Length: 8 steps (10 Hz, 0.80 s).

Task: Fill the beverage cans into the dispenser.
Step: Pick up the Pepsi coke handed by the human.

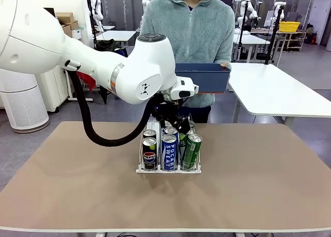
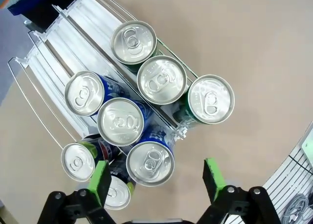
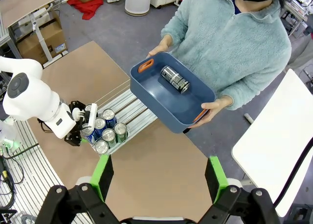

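The dispenser point(image 1: 140, 169) stands mid-table with several beverage cans in its three lanes: black Pepsi cans point(image 1: 149, 155) on the left, blue Pocari Sweat cans point(image 1: 169, 152) in the middle, green cans point(image 1: 192, 151) on the right. My left gripper point(image 1: 173, 122) hangs just above the rack. In the left wrist view it is open point(image 2: 156, 182), its green pads either side of the front blue can point(image 2: 150, 163) and above it. My right gripper point(image 3: 159, 180) is open and empty, high over the table. One black can point(image 3: 175, 79) lies in the person's bin.
The person at the far side holds a blue rectangular bin point(image 1: 202, 77) in both hands, over the table's far edge behind the rack. The left arm's black cable loops down to the left of the dispenser. Bare tabletop lies on both sides of the rack.
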Motion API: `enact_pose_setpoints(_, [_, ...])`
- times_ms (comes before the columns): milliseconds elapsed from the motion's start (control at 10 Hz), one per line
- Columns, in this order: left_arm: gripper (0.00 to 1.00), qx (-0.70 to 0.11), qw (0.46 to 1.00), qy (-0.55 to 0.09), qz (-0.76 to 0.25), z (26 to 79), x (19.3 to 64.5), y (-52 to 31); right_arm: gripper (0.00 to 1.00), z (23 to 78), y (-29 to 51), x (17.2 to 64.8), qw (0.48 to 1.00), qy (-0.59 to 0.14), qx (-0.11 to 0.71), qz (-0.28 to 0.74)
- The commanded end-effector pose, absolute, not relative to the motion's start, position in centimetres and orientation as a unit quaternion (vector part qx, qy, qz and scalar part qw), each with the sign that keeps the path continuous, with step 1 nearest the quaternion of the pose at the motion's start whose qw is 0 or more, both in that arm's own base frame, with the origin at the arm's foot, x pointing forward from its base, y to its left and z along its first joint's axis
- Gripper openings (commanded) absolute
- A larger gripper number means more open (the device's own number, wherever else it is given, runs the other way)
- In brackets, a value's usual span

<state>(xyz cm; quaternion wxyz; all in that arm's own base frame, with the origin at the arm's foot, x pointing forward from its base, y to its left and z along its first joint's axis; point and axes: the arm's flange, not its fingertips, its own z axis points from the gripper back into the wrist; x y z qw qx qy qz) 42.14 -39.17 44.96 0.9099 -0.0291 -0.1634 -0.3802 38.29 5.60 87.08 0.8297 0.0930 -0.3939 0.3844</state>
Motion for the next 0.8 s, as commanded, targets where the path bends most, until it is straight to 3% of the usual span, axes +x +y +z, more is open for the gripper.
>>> enact_pose_setpoints(0, [1.00,-0.029,0.908,-0.161,-0.385,44.6,42.7,-39.1,1.00,87.0,5.6,38.2,0.828,-0.392,0.093,0.391])
enact_pose_setpoints(400, [1.00,-0.030,0.911,-0.158,-0.381,44.3,42.4,-39.2,1.00,87.0,5.6,38.2,0.828,-0.392,0.093,0.391])
enact_pose_setpoints(500, [1.00,-0.031,0.910,-0.171,-0.377,46.6,42.7,-37.8,1.00,87.0,5.6,38.2,0.828,-0.392,0.093,0.391])
enact_pose_setpoints(700, [1.00,-0.124,0.886,-0.186,-0.406,52.5,41.4,-35.1,1.00,87.0,5.6,38.2,0.828,-0.392,0.093,0.391])
